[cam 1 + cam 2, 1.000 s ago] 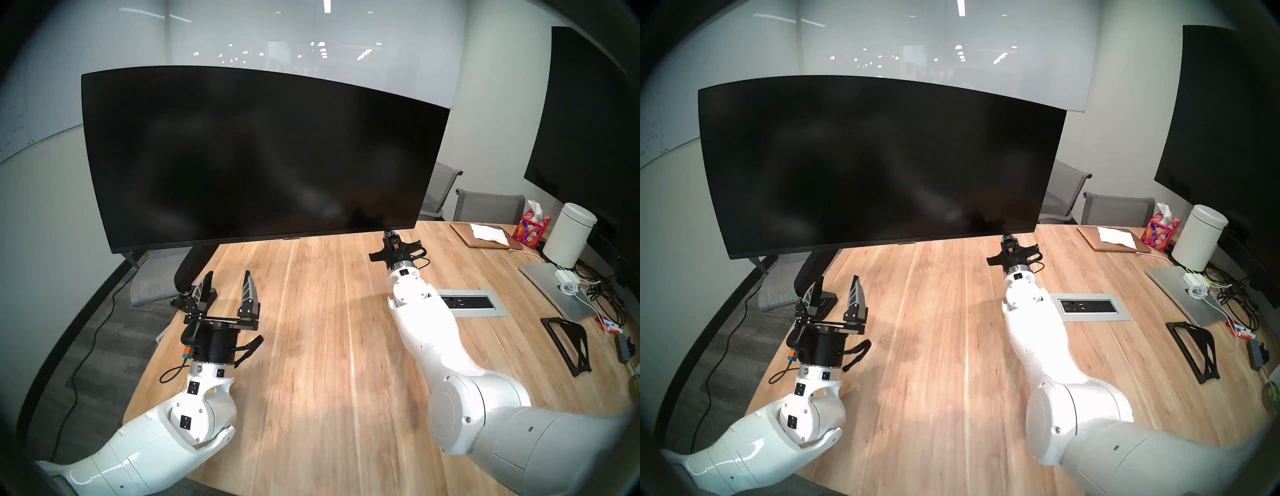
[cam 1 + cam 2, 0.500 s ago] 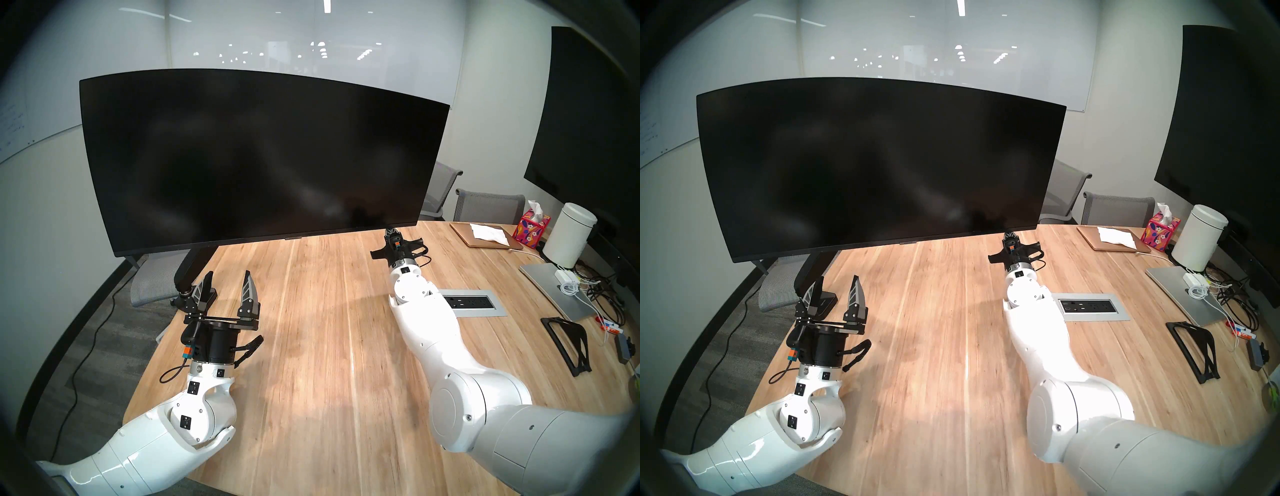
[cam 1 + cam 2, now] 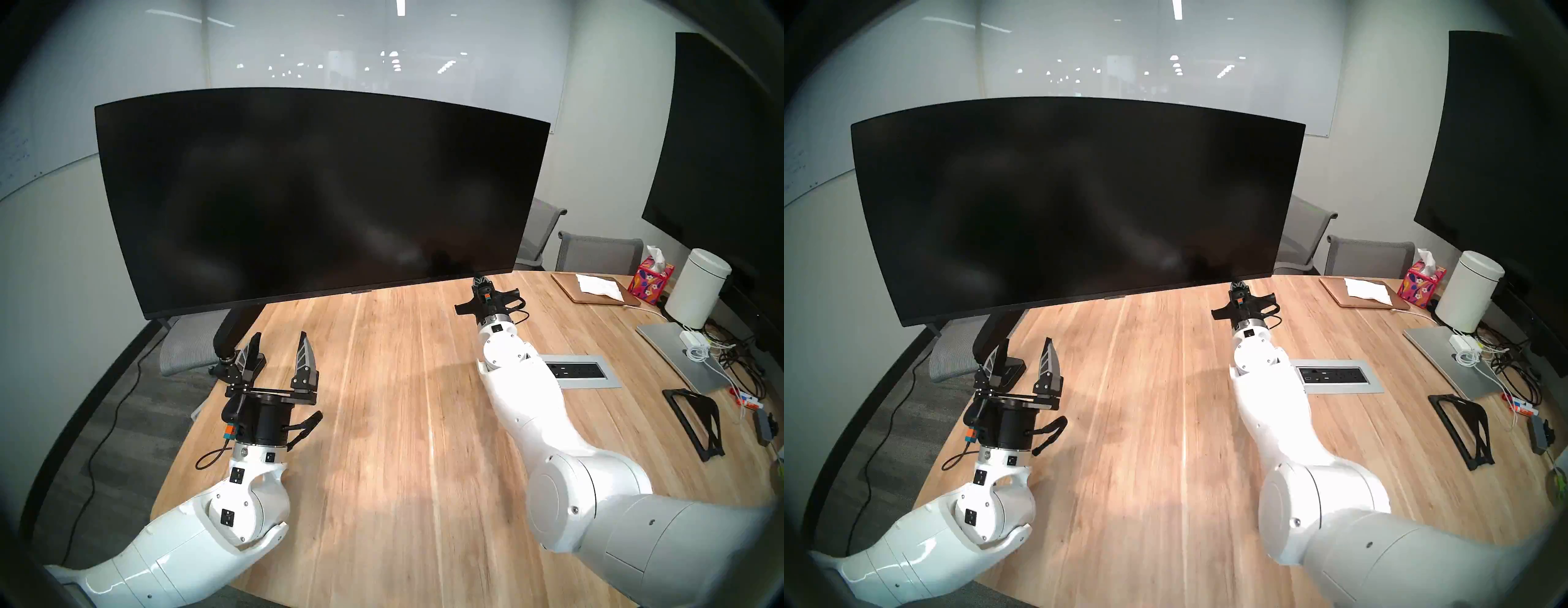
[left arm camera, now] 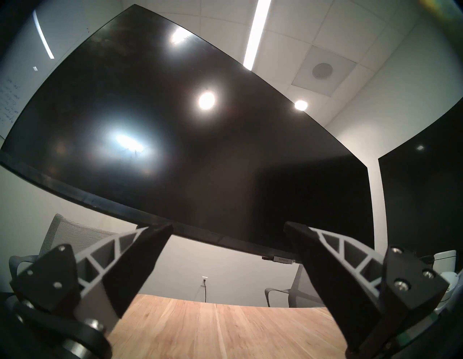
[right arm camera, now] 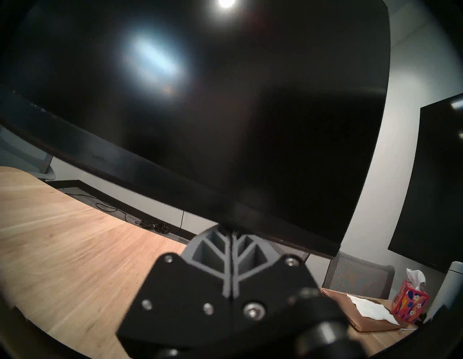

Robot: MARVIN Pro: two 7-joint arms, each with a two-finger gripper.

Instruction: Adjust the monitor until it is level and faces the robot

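Right gripper (image 3: 480,281), our clenched one, has its 2 fingers pressed together with their tips against the bottom edge of the monitor (image 3: 314,195) near its right end. Our left gripper (image 3: 276,350) hangs spread and empty over the table (image 3: 403,403), just beside the monitor's arm (image 3: 235,329).

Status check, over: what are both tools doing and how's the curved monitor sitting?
Left tool open, clear of monitor. Right tool shut, tip at monitor's lower edge. Monitor's left end lower. Nothing in the way.

Office meeting room, wooden conference table (image 3: 403,424), mesh chairs (image 3: 598,252), whiteboard wall (image 3: 382,51)
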